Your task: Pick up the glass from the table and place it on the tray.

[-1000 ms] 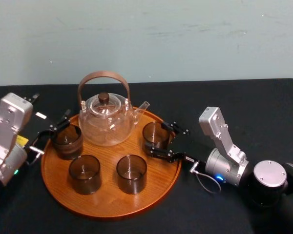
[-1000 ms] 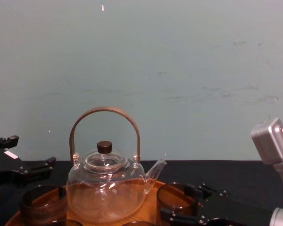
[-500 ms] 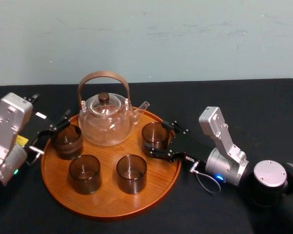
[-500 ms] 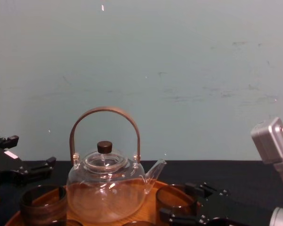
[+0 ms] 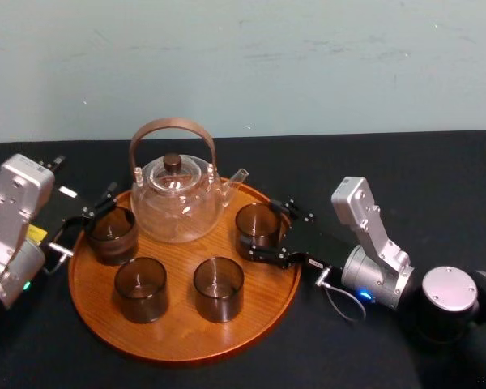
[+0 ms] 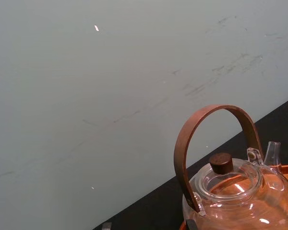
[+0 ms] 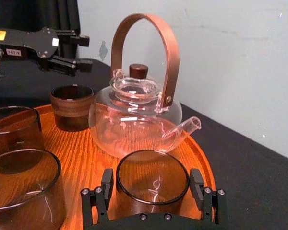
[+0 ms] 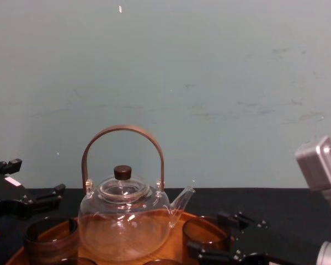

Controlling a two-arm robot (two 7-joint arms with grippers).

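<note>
The round wooden tray point(image 5: 178, 350) lies on the black table point(image 5: 405, 166). A smoky glass point(image 5: 257, 225) stands on the tray's right side, right of the teapot's spout. My right gripper point(image 5: 277, 235) is open around it, one finger on each side. The right wrist view shows the glass point(image 7: 152, 184) between the pads point(image 7: 107, 184) with a thin gap on each side. My left gripper point(image 5: 85, 223) is open at the tray's left edge, just beside another glass point(image 5: 112, 233).
A glass teapot point(image 5: 176, 198) with a brown arched handle stands at the back of the tray. Two more glasses point(image 5: 140, 288) point(image 5: 218, 288) sit at the front of the tray. Bare black table lies in front of the tray and to its right.
In the chest view the right glass and the right gripper's fingers are at about the same height as before. The left arm has not moved.
</note>
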